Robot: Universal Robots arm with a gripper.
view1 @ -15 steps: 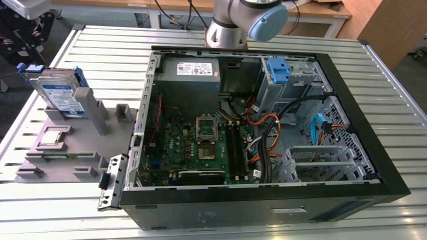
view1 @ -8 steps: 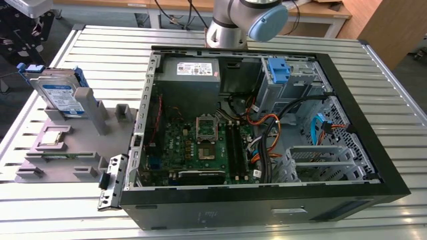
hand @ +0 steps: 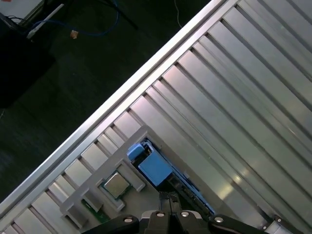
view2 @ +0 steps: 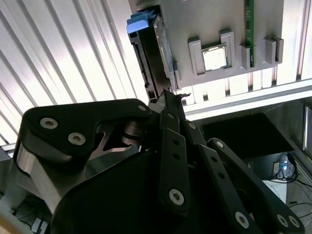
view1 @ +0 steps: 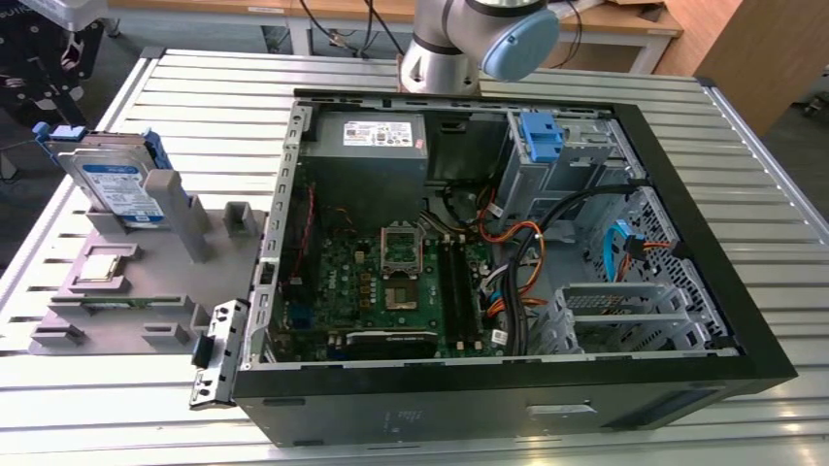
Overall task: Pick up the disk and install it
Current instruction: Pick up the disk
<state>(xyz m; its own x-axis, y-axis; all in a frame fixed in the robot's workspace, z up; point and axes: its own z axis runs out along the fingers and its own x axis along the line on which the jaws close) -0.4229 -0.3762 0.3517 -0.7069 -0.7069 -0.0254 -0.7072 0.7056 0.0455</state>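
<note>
Silver disk (view1: 115,184) in a bright blue plastic frame, standing on edge in a slot of the grey fixture tray (view1: 155,291), at the exterior view's left of the open computer case (view1: 453,408). In both wrist views the gripper (view2: 169,95) hangs above the disk and apart from it, its fingers drawn together on nothing. Judged rigid, dense and shock-sensitive, with smooth faces likely to slip. Best pinched across the two flat faces near the upper edge, not by the thin frame.
</note>
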